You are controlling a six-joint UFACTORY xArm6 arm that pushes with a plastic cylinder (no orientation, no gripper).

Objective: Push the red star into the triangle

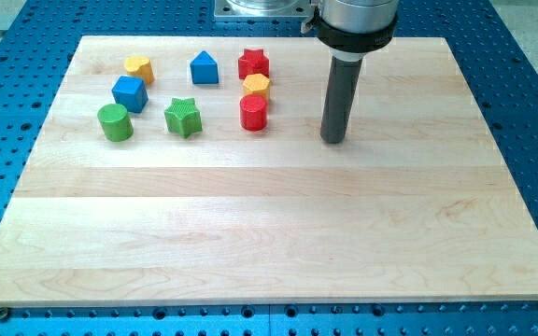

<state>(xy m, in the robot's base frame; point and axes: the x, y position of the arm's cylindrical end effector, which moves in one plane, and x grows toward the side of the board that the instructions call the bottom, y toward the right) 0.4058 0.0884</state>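
- My tip [332, 140] rests on the surface [269, 233], well right of the red star [253, 64] (no claw fitted, nothing held).
- Risk, I judge: pushing left toward the blue triangle [204, 68] could clip the yellow block [256, 86] just below the star.

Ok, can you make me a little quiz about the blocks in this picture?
1. True or false: my tip touches the red star.
2. Which block lies directly below the red star toward the view's bottom? A) green star B) yellow hexagon C) blue triangle
3. Fill in: the blue triangle sits to the red star's view-____.

Key: 1 false, my tip stands apart at the view's right; 2 B; 3 left.
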